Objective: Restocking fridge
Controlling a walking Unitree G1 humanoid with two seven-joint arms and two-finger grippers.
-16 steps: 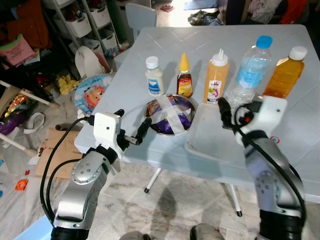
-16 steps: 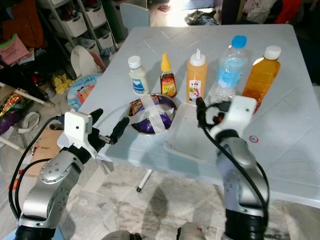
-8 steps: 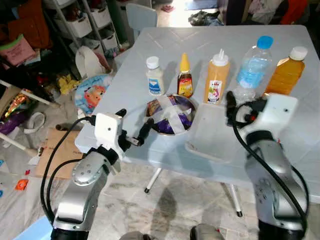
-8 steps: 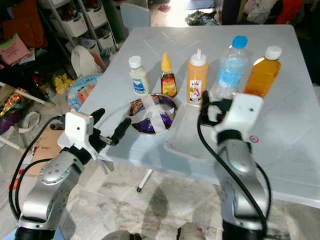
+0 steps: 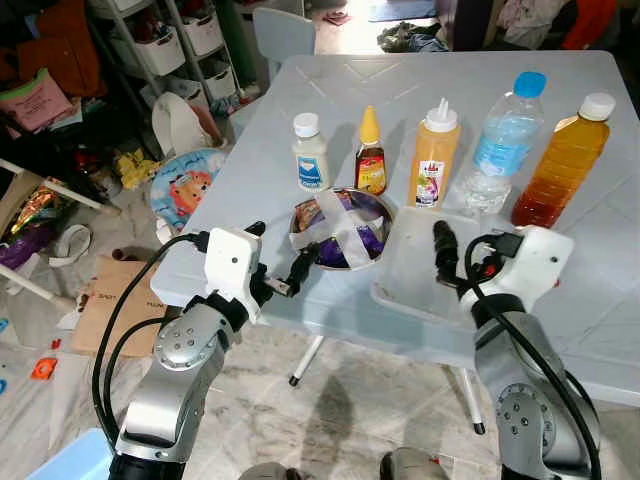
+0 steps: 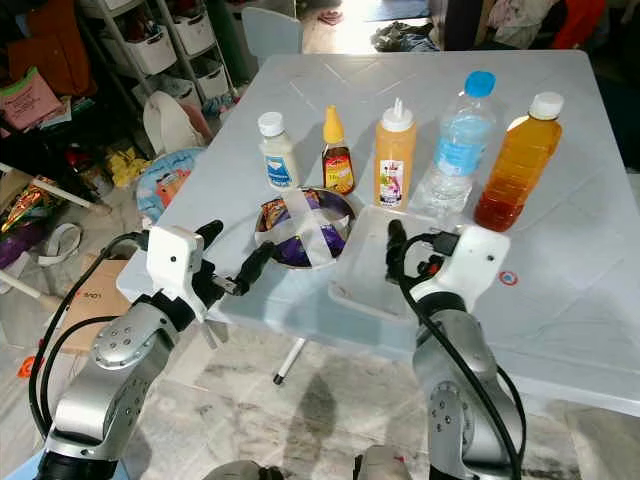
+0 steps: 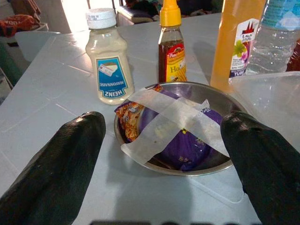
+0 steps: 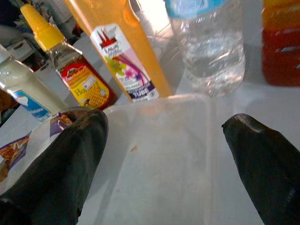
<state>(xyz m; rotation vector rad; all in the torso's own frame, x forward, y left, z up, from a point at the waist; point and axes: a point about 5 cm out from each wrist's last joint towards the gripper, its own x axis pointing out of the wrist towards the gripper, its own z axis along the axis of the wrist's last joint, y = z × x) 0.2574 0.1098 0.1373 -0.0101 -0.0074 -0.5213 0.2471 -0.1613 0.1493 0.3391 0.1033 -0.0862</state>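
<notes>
On the white table (image 5: pixel 400 90) stand a mayonnaise bottle (image 5: pixel 310 152), a honey bottle (image 5: pixel 370 152), an orange squeeze bottle (image 5: pixel 433 155), a water bottle (image 5: pixel 500 140) and an amber juice bottle (image 5: pixel 562 160) in a row. In front of them sit a steel bowl (image 5: pixel 338 228), holding a purple packet under crossed tape, and a clear plastic tray (image 5: pixel 425 270). My left gripper (image 5: pixel 282 250) is open at the table's near edge, facing the bowl (image 7: pixel 176 136). My right gripper (image 5: pixel 465 255) hovers open over the tray (image 8: pixel 164 150), short of the bottles.
The table's near edge lies just under both arms. On the floor to the left are a round cartoon-printed plate (image 5: pixel 185 185), cardboard (image 5: pixel 105 300) and scattered clutter. Shelves with white bins (image 5: pixel 170 40) stand at the back left, and a pale chair (image 5: pixel 280 30) behind the table.
My right gripper, which had risen toward the water bottle, has drawn back and down over the tray, baring the juice bottle. My left gripper has edged closer to the bowl.
</notes>
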